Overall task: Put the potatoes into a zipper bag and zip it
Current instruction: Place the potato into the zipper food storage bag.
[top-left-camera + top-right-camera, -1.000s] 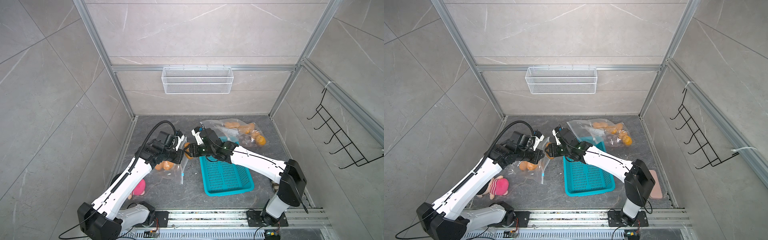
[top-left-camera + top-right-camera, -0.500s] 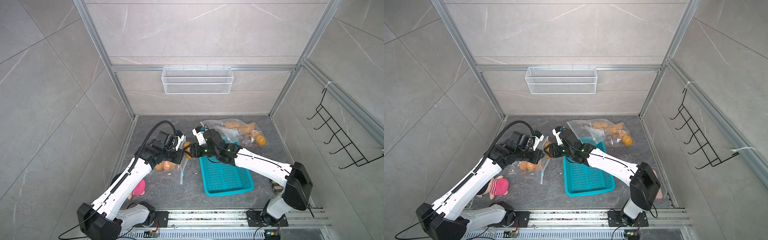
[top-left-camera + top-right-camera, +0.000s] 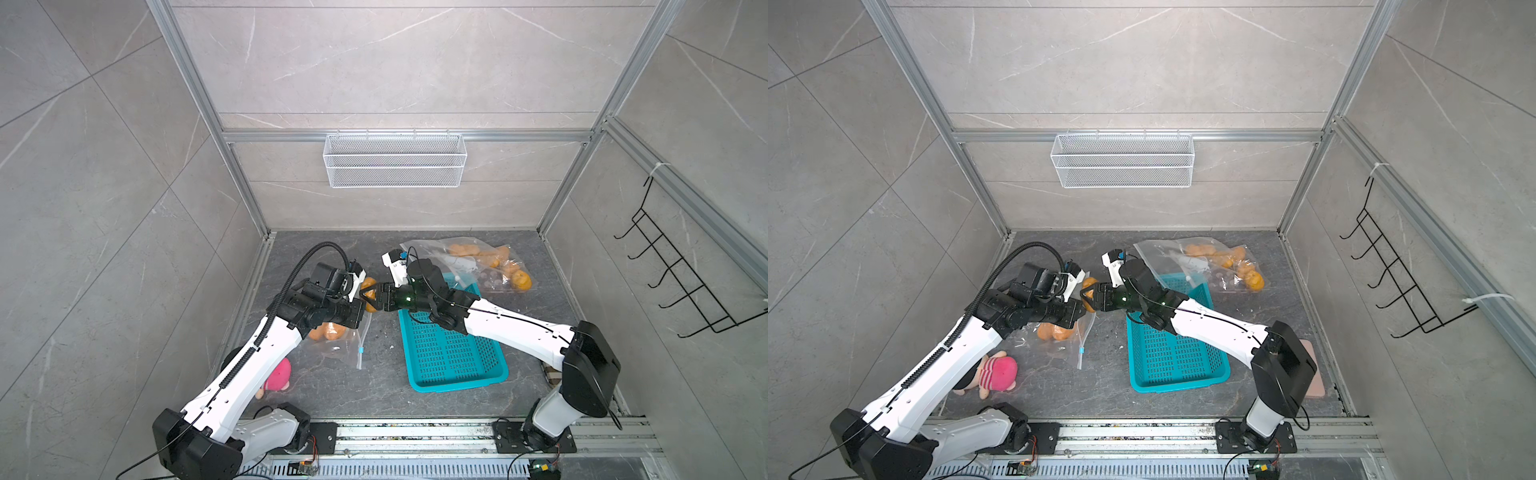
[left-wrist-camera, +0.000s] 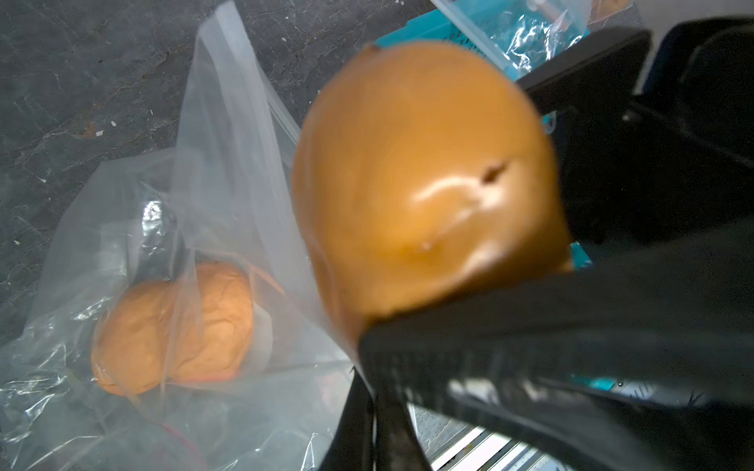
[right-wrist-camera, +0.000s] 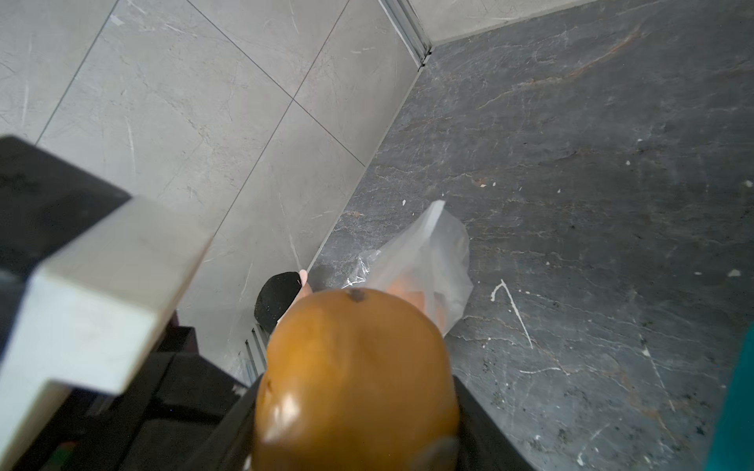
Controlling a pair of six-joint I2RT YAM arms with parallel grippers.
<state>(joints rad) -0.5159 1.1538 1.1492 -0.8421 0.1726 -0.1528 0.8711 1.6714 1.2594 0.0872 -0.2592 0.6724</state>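
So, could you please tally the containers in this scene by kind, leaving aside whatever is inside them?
Clear zipper bags: 2
Teal plastic basket: 1
White wire basket on the back wall: 1
Total: 4

A potato [image 4: 424, 183] has smooth, glossy skin. The zipper bag [image 4: 228, 163] is thin, clear, crinkled plastic. The surface [image 5: 591, 163] looks like dark, matt, veined stone. The basket [image 3: 453, 357] is perforated teal plastic.

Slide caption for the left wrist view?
Right gripper holding a glossy potato near a clear zipper bag with two more potatoes inside.
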